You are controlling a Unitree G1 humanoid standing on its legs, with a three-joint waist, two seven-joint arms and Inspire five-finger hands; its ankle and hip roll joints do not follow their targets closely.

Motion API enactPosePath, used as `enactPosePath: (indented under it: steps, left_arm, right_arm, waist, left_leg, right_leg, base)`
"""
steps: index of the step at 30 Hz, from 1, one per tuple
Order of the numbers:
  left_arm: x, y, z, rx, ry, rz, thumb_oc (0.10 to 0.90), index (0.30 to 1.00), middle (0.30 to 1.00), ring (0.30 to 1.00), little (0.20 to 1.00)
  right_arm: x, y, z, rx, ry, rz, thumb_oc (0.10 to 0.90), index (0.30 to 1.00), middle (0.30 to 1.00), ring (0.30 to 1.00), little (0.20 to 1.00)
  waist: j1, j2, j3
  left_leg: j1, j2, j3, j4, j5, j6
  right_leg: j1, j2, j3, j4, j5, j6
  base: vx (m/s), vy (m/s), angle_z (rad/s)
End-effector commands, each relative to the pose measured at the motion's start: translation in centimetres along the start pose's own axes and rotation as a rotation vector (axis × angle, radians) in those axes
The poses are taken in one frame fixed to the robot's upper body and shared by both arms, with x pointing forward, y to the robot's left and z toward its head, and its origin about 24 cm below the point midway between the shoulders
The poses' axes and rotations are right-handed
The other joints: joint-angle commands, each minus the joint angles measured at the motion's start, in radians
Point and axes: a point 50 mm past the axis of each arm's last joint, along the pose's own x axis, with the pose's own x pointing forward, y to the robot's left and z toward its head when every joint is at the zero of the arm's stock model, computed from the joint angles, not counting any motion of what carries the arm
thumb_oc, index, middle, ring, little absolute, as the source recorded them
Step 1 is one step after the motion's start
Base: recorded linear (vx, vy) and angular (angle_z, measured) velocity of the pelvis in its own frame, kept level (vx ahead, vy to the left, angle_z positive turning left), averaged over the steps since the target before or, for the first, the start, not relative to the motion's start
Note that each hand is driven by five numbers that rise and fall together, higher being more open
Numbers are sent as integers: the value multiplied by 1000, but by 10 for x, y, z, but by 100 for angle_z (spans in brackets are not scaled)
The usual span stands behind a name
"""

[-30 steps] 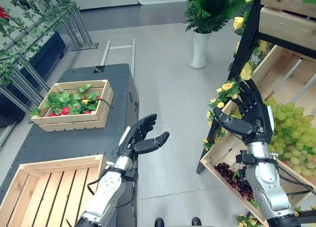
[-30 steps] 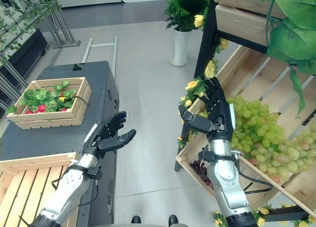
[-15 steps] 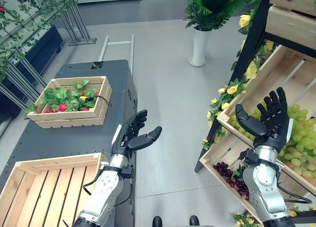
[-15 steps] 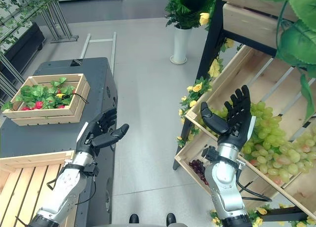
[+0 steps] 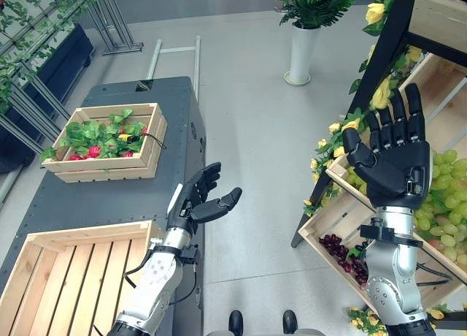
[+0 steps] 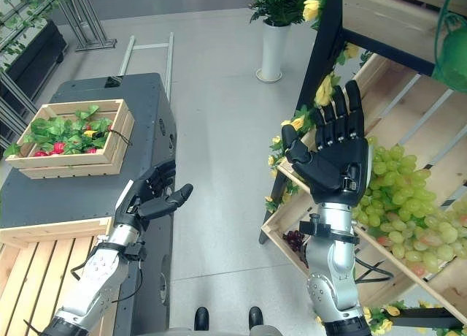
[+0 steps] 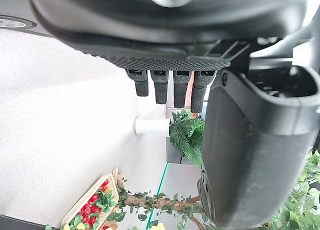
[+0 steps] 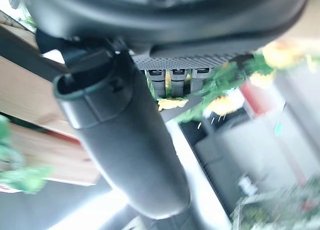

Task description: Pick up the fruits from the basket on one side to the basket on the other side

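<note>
While green grapes (image 5: 438,197) lie just behind it, the right hand (image 5: 390,161) spreads wide, empty.

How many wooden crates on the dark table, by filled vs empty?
Filled with leaves and red fruit: 1, the far crate
Empty: 1, the near slatted crate
Total: 2 on the dark table

At right of centre the right hand (image 6: 332,163) is raised with straight, spread fingers before green grapes (image 6: 398,193) in a slatted crate (image 6: 379,266), apparently holding nothing, while the left hand (image 6: 149,199) hangs relaxed at lower left.
</note>
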Motion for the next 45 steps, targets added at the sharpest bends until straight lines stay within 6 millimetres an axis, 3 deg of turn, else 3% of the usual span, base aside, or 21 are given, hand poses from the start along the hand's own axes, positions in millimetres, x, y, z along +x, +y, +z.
enactPosePath:
  steps: [1,13,23,28,32,35,39,41,44,45]
  left_arm:
    - [25,3,66,17,-341,-48,800,900,900,900,900]
    - [24,2,65,25,-330,-59,800,900,900,900,900]
    - [22,7,61,27,-332,-37,800,900,900,900,900]
    - [21,9,56,12,-304,-29,800,900,900,900,900]
    - [19,6,36,-80,-203,-54,800,900,900,900,900]
    - [18,1,22,-134,-138,-83,800,900,900,900,900]
    - [16,-15,-13,-200,25,-182,800,900,900,900,900]
    - [13,-20,-24,-225,79,-216,800,900,900,900,900]
    - [7,-25,-48,-217,197,-279,800,900,900,900,900]
    - [0,-27,-66,-199,290,-315,800,900,900,900,900]
  right_arm:
    - [27,46,38,164,-231,461,800,900,900,900,900]
    - [20,66,16,248,-14,809,800,900,900,900,900]
    - [13,63,-2,311,154,818,800,900,900,900,900]
    - [-8,53,-41,337,475,725,800,900,900,900,900]
    - [-40,35,-75,259,752,609,800,900,900,900,900]
    - [-53,26,-88,254,827,546,800,900,900,900,900]
    - [-84,9,-123,222,959,349,800,900,900,900,900]
    - [-93,5,-131,217,991,323,800,900,900,900,900]
    - [-104,-7,-136,4,976,342,800,900,900,900,900]
    - [-120,-16,-143,-22,1090,329,800,900,900,900,900]
  waist:
    - [15,-41,-66]
    - [32,-56,-75]
    - [37,-58,-80]
    - [42,-61,-84]
    - [46,-65,-88]
    - [49,-67,-89]
    - [55,-64,-92]
    - [55,-62,-91]
    - [54,-55,-91]
    - [52,-51,-90]
  left_leg:
    - [6,-56,-33,3,-76,30]
    - [8,-55,-44,3,-72,29]
    - [11,-52,-51,3,-69,26]
    - [11,-51,-54,3,-63,22]
    - [6,-50,-58,3,-56,19]
    - [5,-52,-61,3,-55,20]
    - [8,-55,-69,3,-56,19]
    - [10,-55,-69,3,-56,18]
    - [12,-54,-65,3,-58,17]
    - [13,-54,-61,3,-58,16]
  right_leg:
    - [7,17,-23,14,4,-6]
    - [18,14,-39,11,-2,-9]
    - [24,11,-46,12,-4,-9]
    - [25,6,-55,11,-1,-7]
    - [22,2,-67,11,3,-5]
    - [23,0,-76,9,4,-6]
    - [29,-5,-91,7,5,-5]
    - [30,-6,-93,8,4,-5]
    - [29,-9,-97,11,2,-3]
    - [29,-11,-99,12,2,-1]
  base:
    - [0,0,0]
    - [0,0,0]
    - [6,-3,2]
    - [0,0,0]
    - [11,-5,9]
    - [9,-7,5]
    - [17,-8,4]
    - [4,3,7]
    - [-7,7,14]
    - [-11,5,4]
